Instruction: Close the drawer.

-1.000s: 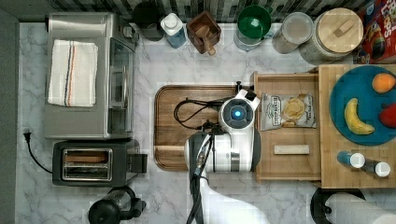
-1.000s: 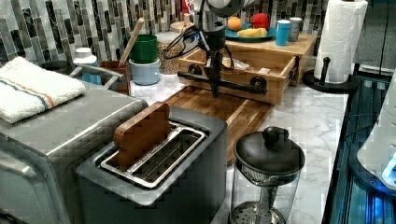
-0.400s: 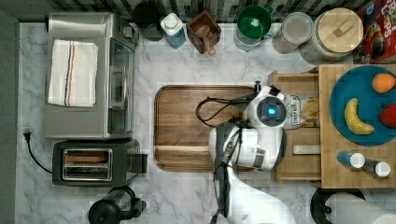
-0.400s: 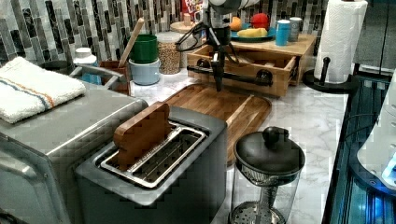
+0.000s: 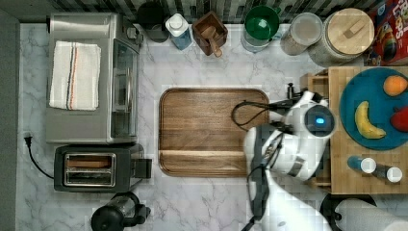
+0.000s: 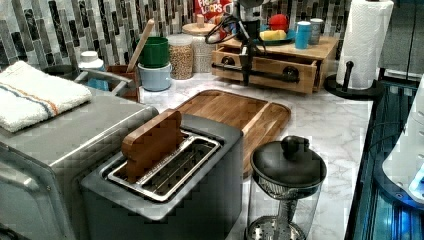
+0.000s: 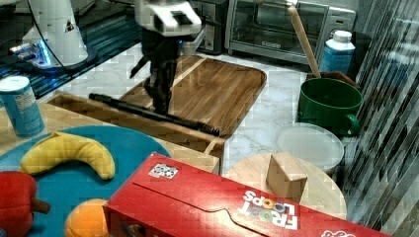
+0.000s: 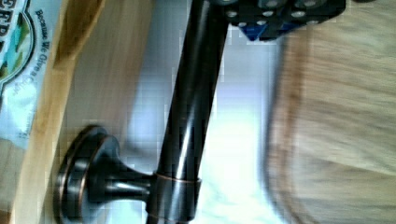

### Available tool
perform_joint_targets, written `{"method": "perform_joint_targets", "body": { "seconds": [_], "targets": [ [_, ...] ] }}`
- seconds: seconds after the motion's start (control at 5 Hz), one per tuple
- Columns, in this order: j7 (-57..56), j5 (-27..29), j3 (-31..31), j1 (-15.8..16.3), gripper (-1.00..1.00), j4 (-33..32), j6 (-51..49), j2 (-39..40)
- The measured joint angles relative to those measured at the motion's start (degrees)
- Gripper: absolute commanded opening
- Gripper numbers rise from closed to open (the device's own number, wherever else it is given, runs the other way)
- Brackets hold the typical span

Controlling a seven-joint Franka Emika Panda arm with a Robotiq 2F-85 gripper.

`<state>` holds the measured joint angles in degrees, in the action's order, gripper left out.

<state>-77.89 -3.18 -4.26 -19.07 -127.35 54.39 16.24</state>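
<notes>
— Where's the drawer [image 6: 272, 63] sitting?

— In the bamboo stand [image 5: 344, 168], under its top slab. It is pushed most of the way in. In the top view a narrow strip of its light-wood wall [image 5: 317, 83] shows just past the stand's edge, on the top view's left. In the left view the front panel stands slightly proud of the stand's face.

— And the gripper [image 7: 160, 101]?

— Right at the drawer's front. It hangs straight down from the white arm [image 5: 298, 154] and meets the dark bar handle [image 7: 188, 124] near the middle of its length. In the wrist view the bar [image 8: 187, 121] runs close under the gripper's black body, with one round mounting foot [image 8: 88, 172] fixed to the wood front.

— Clamped on the bar, or open?

— I can't tell. It touches the handle, but whether it grips the bar or only presses against it isn't clear from any angle.

— Anything inside the drawer?

— A corner of a printed snack packet [image 8: 14, 70] shows behind the front panel in the wrist view.

— What else is around the stand?

— On top of it sits a blue plate [image 5: 370, 96] with a banana [image 5: 364, 122]. The walnut cutting board [image 5: 207, 130] lies on the marble counter just in front of the drawer, apart from it, on the side away from the stand.
</notes>
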Motion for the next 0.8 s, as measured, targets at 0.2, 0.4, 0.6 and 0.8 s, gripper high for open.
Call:
{"method": "perform_joint_targets", "body": {
  "seconds": [0.2, 0.4, 0.6, 0.8],
  "targets": [
    [-3.2, 3.0, -0.4, -3.6, -1.00, 2.4, 2.7, 2.2],
    [-6.2, 5.6, 0.1, -5.7, -1.00, 3.5, 2.7, 3.0],
    [-7.0, 5.7, 0.2, -5.7, -1.00, 4.7, 0.8, 3.5],
    [-7.1, 5.7, 0.3, -5.8, -1.00, 5.8, -0.8, 4.0]
  ]
}}
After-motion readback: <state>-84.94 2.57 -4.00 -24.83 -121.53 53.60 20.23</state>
